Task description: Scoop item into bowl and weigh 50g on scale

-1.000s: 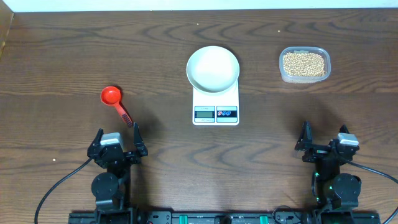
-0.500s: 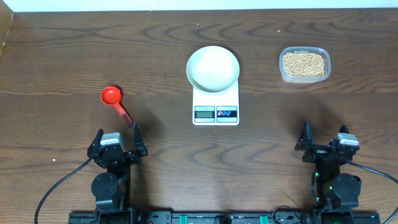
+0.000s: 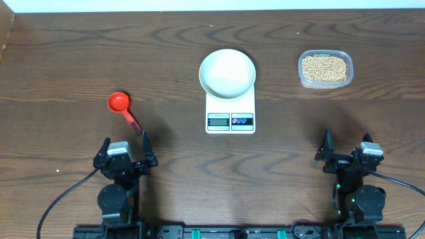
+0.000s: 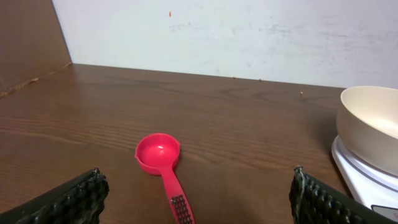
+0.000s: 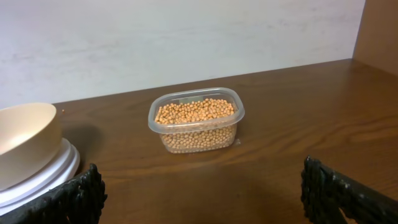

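Note:
The empty white bowl [image 3: 227,72] sits on the white scale [image 3: 230,113] at the table's middle; both show at the right edge of the left wrist view, bowl [image 4: 373,124] and scale [image 4: 357,174], and at the left of the right wrist view, bowl [image 5: 22,140]. The tan beans [image 3: 324,67] fill a clear plastic tub [image 5: 196,122] at the back right. A red scoop [image 3: 123,107] lies at the left, ahead of my left gripper [image 3: 125,147], also in the left wrist view [image 4: 163,163]. My left gripper [image 4: 198,202] is open and empty. My right gripper [image 3: 345,146] is open and empty, near the front edge [image 5: 202,193].
A pale wall runs along the table's far edge [image 4: 249,37]. A brown board stands at the far left corner [image 4: 28,37] and another at the far right [image 5: 379,31].

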